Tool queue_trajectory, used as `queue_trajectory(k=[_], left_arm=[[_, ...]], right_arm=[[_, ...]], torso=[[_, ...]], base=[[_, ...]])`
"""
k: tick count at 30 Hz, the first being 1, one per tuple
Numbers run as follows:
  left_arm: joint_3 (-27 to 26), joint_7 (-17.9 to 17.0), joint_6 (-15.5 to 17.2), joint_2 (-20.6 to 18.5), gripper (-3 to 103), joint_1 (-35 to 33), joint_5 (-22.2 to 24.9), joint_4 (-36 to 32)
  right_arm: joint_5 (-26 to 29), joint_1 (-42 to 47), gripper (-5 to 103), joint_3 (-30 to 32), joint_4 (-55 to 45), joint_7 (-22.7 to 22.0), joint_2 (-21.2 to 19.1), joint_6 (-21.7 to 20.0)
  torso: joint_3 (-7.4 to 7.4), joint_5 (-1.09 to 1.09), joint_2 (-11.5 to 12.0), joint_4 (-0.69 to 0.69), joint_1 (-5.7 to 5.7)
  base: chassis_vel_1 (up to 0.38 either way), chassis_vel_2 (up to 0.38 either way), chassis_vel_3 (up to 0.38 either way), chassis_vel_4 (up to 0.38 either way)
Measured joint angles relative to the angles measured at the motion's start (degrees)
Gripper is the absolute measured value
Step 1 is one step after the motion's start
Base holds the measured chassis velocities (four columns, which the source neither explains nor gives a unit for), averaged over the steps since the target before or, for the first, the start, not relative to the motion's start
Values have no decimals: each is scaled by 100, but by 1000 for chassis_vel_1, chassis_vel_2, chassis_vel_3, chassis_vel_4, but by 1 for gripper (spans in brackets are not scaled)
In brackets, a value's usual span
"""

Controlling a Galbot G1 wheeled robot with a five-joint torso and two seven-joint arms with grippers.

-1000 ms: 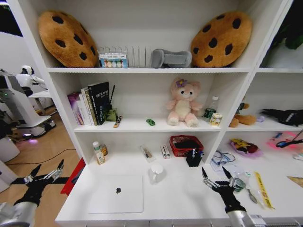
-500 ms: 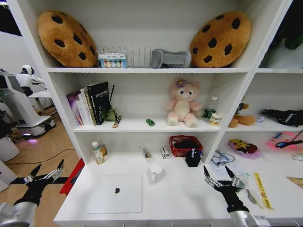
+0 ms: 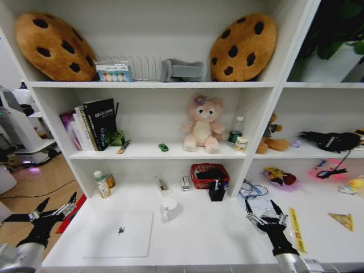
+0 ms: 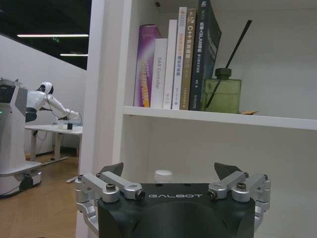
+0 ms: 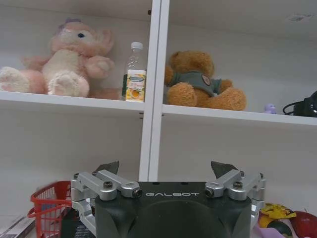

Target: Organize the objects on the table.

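A closed silver laptop lies flat near the front left of the white table. Behind it stand a white cup, two small bottles, a red basket and a black pen holder. A tiny green toy sits on the shelf above, left of the pink plush. My left gripper hangs open beyond the table's left end, holding nothing. My right gripper stands open over the table's front right, also holding nothing.
Books and a green diffuser bottle stand on the left of the middle shelf. Two cookie cushions lean on the top shelf. A yellow ruler and small clutter lie right of my right gripper. Another robot stands at far left.
The whole head view has slid left, so the camera has turned or moved right. Both grippers keep about the same place in the picture and stay open.
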State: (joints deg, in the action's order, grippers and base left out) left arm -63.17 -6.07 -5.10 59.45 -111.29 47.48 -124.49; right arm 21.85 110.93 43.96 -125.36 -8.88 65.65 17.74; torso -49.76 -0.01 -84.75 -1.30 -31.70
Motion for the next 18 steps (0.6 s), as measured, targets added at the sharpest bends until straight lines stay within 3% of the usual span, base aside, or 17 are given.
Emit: queue_trajectory(k=[11, 14, 18], left_arm=[[0, 0, 0, 0, 100, 0, 0, 0], [1, 4, 0, 0, 100, 0, 0, -1], [1, 3, 0, 0, 100, 0, 0, 0]], right_arm=[[-48, -133, 100, -219, 33, -18, 29, -100], [-191, -103, 100, -335, -13, -24, 56, -78], [-430, 107, 100, -676, -142, -3, 221, -28]], torso=[[-1, 0, 0, 0, 0], [-1, 6, 1, -1, -1], [-1, -1, 0, -1, -1]], base=[[-194, -199, 195, 200], [-109, -112, 97, 90], [-5, -17, 13, -4]])
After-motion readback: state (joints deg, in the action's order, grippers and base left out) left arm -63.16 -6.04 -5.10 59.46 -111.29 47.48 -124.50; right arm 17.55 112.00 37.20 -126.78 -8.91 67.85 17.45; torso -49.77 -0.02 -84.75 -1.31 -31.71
